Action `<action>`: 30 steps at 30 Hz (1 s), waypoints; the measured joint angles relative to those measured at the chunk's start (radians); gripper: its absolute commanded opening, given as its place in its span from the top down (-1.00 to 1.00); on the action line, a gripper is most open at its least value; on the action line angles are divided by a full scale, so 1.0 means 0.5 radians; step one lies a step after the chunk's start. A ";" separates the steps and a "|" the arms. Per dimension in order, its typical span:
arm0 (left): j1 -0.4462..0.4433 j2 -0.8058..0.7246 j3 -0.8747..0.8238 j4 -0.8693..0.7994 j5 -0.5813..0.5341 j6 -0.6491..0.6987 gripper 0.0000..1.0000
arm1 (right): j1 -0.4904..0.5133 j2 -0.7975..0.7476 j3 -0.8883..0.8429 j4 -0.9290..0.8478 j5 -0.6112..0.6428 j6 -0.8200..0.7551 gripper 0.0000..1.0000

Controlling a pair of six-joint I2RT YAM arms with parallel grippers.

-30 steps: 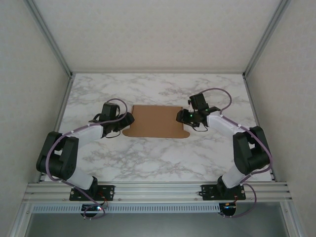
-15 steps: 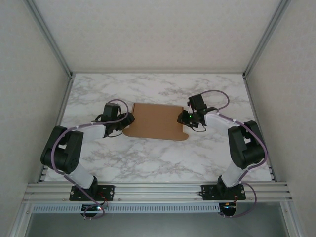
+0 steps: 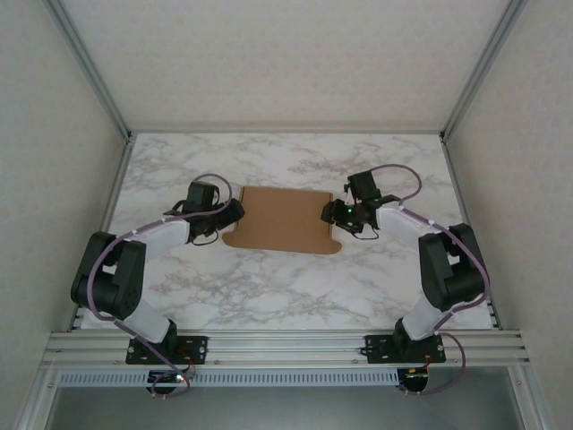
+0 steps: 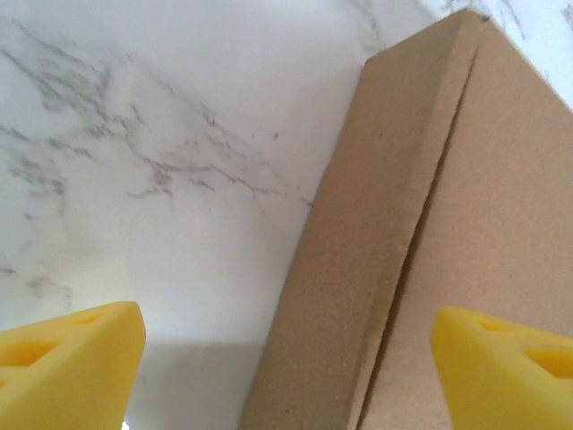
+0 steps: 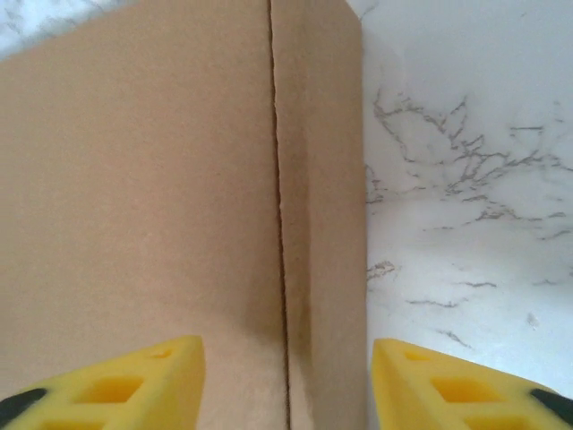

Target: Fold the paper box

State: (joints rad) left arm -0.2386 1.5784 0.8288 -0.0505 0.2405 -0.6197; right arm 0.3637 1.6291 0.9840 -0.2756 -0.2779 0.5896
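Observation:
The paper box [image 3: 282, 219] lies flat on the marble table, a brown cardboard piece with a tab at its near right corner. My left gripper [image 3: 235, 213] stands open at its left edge; in the left wrist view the folded side strip [image 4: 358, 269] runs between the yellow fingertips [image 4: 72, 367], untouched. My right gripper [image 3: 329, 212] is open at the right edge, its yellow fingertips [image 5: 116, 385] straddling the narrow folded strip [image 5: 318, 197] and its crease. The gripper midpoints are the left gripper [image 4: 286, 367] and the right gripper [image 5: 286, 385].
The marble table [image 3: 286, 287] has free room in front of the box and behind it. Metal frame posts [image 3: 89, 72] and walls close the sides. A rail [image 3: 286, 345] carries the arm bases at the near edge.
Both grippers have opened wider. The arms shifted slightly at the box's side edges; the box stays in place.

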 measured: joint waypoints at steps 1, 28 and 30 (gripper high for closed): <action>0.002 -0.002 0.037 -0.026 -0.007 0.034 -0.66 | -0.016 -0.034 -0.009 0.014 -0.017 0.002 -0.22; 0.223 0.478 0.280 0.184 0.959 0.441 0.69 | -0.249 0.266 -0.043 0.426 -0.639 0.064 -0.50; 0.249 0.496 0.280 0.199 1.012 0.452 0.72 | -0.254 0.266 -0.042 0.426 -0.639 0.064 -0.52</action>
State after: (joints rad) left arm -0.1139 1.8263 0.9688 0.0490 0.7464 -0.3939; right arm 0.2367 1.7618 0.9630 -0.0624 -0.5976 0.6216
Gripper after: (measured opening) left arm 0.177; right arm 0.750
